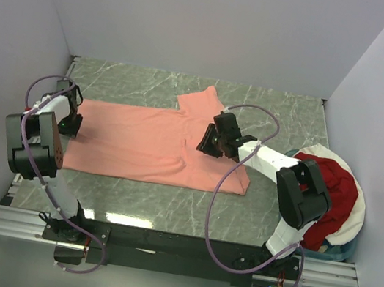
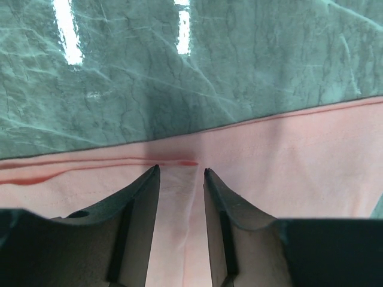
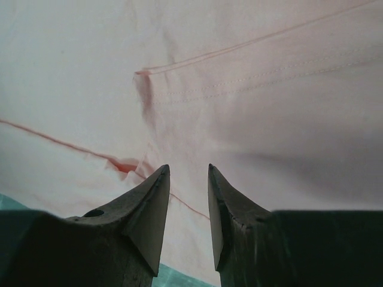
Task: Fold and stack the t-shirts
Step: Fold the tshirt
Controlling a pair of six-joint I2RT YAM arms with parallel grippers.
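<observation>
salmon shirt spread flat, a gripper at each end

the salmon-pink t-shirt (image 1: pixel 140 142) lies spread across the green marble table (image 1: pixel 280 107), hem to the left, one sleeve pointing toward the back wall. the left gripper (image 1: pixel 74 123) sits at the hem edge, its jaws a narrow gap apart, with a slight ridge of cloth between them. the right gripper (image 1: pixel 205 144) rests on the shirt near the sleeve seam, its jaws also slightly apart over the cloth. the dark red t-shirt (image 1: pixel 334 189) lies crumpled in the white-rimmed basket (image 1: pixel 360 210) at the right edge.
</observation>
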